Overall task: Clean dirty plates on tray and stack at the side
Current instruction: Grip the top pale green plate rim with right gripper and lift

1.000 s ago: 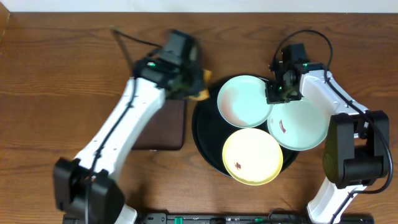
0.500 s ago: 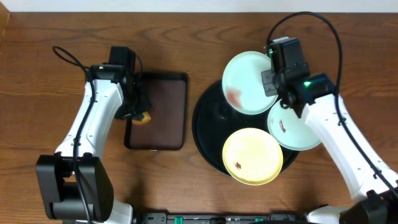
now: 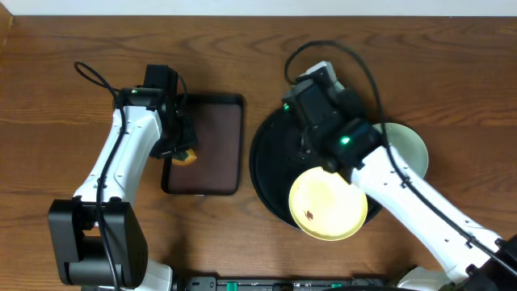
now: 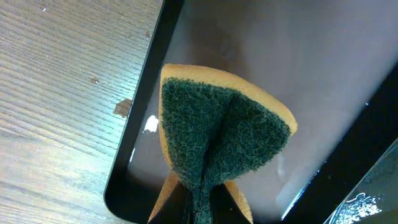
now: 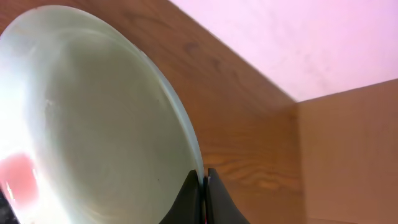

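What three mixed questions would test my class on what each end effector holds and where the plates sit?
1. True or false: the left end effector grips a sponge above the brown tray.
2. Fill in: the yellow plate lies on the round tray, whose colour is ___.
3. The right end effector pinches the rim of: A the yellow plate; B the pale mint plate; C nothing.
Key: 1 true; 2 black; 3 B.

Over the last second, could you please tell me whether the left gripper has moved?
Yes. The left gripper moved left, from the black tray's upper-left rim to the brown tray's left edge, sponge in its grip.
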Controlling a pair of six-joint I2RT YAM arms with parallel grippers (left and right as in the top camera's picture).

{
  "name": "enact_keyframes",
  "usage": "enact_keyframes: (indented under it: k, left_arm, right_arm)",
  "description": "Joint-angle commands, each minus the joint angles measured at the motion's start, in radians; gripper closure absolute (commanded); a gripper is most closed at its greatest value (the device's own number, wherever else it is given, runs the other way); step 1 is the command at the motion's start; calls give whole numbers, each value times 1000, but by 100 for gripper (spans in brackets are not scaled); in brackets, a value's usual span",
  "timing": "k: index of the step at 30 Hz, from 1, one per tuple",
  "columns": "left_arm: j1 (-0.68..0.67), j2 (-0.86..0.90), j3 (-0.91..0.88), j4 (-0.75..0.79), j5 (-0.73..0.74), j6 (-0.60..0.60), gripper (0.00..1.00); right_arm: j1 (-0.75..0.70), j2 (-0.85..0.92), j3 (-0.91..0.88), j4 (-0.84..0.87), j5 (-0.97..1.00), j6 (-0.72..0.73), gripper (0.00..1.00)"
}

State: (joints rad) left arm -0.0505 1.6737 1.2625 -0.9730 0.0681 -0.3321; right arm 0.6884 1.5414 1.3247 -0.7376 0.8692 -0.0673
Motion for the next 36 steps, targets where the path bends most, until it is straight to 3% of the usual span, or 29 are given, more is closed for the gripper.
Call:
enact_keyframes:
  k: [1, 11, 36]
  left_arm:
    - [1, -1, -4, 0, -10, 18, 92]
    - [1, -1, -4, -1, -9, 18, 92]
    - [1, -1, -4, -1, -9, 18, 92]
  right_arm:
    - [76, -23, 3, -22, 203, -20, 99]
    - [217, -23, 3, -60, 416, -16, 99]
    - [235, -23, 3, -59, 459, -16, 99]
